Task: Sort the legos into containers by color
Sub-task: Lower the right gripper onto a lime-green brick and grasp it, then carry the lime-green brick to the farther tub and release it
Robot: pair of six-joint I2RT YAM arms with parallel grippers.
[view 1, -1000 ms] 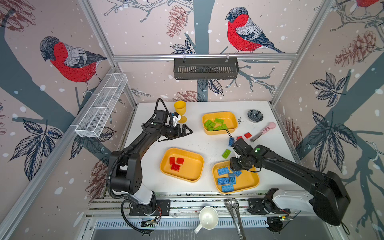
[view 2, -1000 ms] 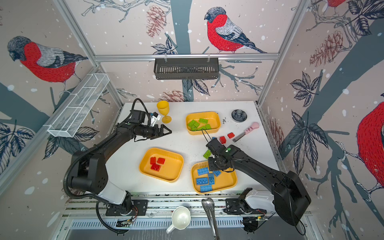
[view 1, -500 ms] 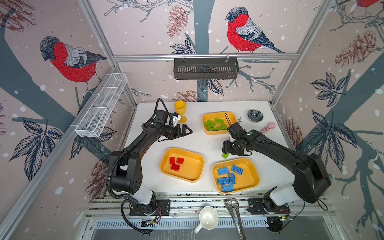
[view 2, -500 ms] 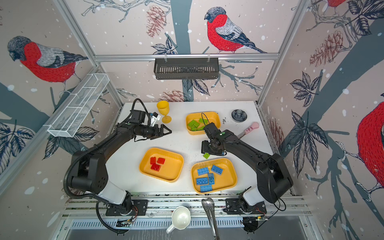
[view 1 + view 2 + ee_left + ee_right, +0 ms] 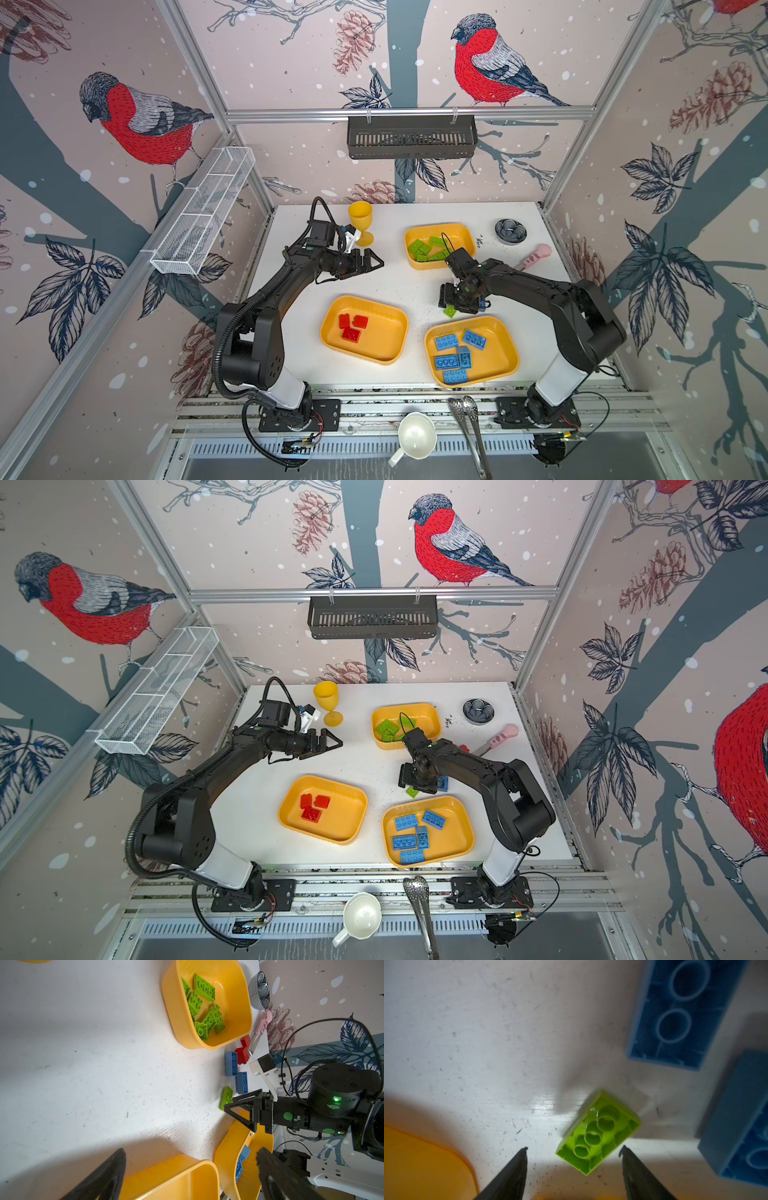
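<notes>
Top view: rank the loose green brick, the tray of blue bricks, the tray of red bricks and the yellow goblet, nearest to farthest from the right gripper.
From the right gripper:
1. The green brick, on the table right at its tips.
2. The tray of blue bricks, just in front, toward the robot.
3. The tray of red bricks, off to the left.
4. The yellow goblet, at the back left.

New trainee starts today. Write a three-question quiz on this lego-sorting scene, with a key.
1. True or false: the loose green brick on the table lies studs up.
2. How many red bricks lie in their tray?
3. The right arm's jaws are: A) shut on a blue brick; B) open beside the loose green brick; C) inside a tray.
Key: 1 false, its hollow underside faces up; 2 three; 3 B.
</notes>
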